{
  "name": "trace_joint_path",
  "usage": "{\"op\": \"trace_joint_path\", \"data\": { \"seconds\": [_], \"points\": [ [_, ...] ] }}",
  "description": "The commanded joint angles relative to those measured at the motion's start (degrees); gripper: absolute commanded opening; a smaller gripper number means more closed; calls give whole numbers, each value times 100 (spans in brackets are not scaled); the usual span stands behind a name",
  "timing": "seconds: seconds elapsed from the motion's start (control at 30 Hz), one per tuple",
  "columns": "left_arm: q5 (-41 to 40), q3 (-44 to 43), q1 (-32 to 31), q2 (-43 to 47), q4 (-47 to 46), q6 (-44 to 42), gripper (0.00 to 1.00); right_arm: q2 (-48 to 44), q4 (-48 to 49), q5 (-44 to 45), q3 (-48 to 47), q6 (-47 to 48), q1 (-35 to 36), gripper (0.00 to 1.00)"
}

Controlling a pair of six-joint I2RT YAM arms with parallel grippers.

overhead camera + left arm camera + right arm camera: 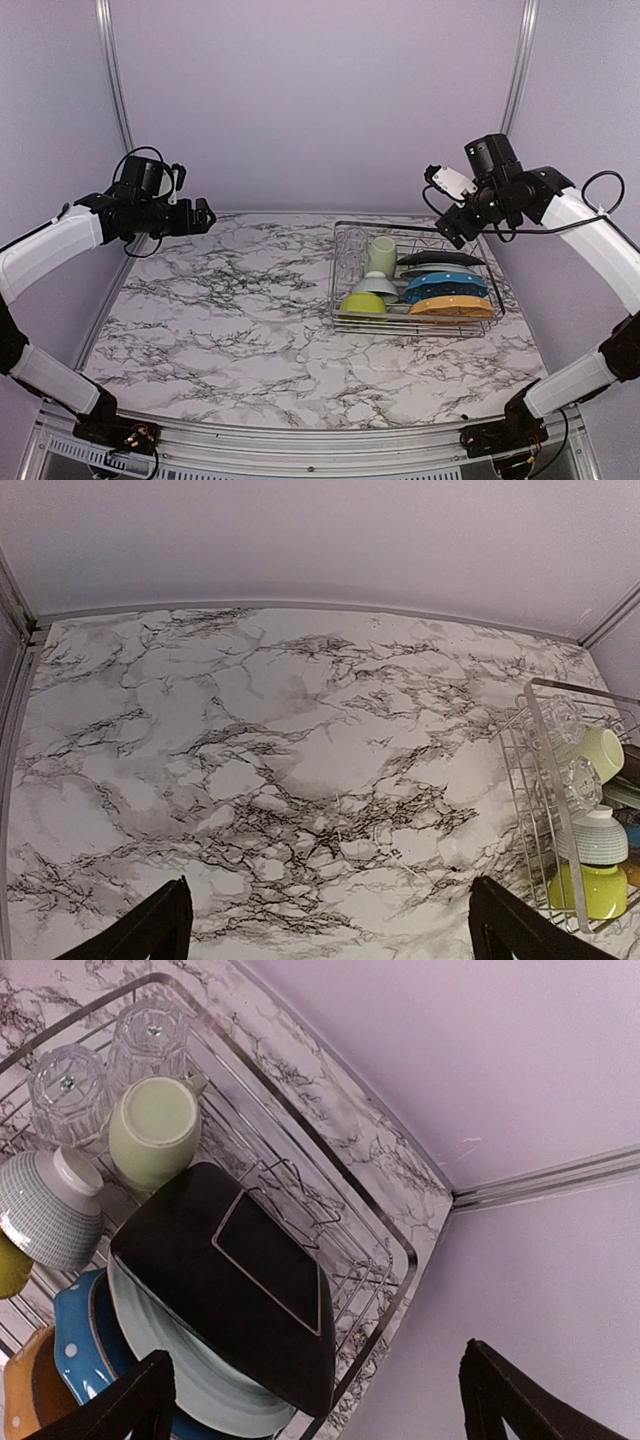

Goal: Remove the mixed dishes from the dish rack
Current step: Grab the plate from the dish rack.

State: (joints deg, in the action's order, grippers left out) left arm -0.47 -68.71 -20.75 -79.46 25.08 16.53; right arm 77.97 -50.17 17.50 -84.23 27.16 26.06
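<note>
With unloading apparently not begun, the mixed dishes (452, 307) sat in the dish rack (415, 330) at three o'clock on the counter (220, 310), as the left end effector (205, 216) and right end effector (453, 234) hovered spread and empty.

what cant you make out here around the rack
- Orange dotted plate: right wrist view, cut by the frame corner, blue plate overlaps it.
- Clear glasses: top view, too small, lost among dish rack wires.
- Dark square plate: top view, edge-on, shape unreadable.
</note>
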Motion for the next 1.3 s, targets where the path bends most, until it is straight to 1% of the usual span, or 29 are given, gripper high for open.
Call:
{"op": "trace_joint_path", "data": {
  "seconds": [0.0, 0.17, 0.33, 0.47, 0.67, 0.8, 0.97, 1.17, 1.27],
  "points": [
    [271, 48, -17, 68, -260, 20, 99, 56, -502, 88, 57, 67, 230, 94],
    [420, 153, -22, 51, -346, 27, 99, 142, -709, -127, 109, -20, 359, 94],
    [591, 115, -19, -51, -412, 71, 99, 281, -756, -74, 144, 22, 515, 95],
    [668, 112, -22, -104, -471, 97, 99, 446, -783, 151, 205, 104, 706, 93],
    [631, 156, -21, -67, -530, 77, 99, 620, -698, 529, 316, 227, 751, 88],
    [619, 182, -16, -76, -588, 46, 99, 728, -507, 915, 357, 336, 751, 81],
    [605, 148, -23, -130, -592, -12, 99, 861, -403, 963, 389, 482, 755, 74],
    [543, 139, -23, -149, -597, -113, 99, 955, -293, 1356, 552, 626, 760, 58],
    [491, 145, -21, -149, -599, -158, 99, 930, -149, 1593, 680, 734, 760, 53]
  ]
}}
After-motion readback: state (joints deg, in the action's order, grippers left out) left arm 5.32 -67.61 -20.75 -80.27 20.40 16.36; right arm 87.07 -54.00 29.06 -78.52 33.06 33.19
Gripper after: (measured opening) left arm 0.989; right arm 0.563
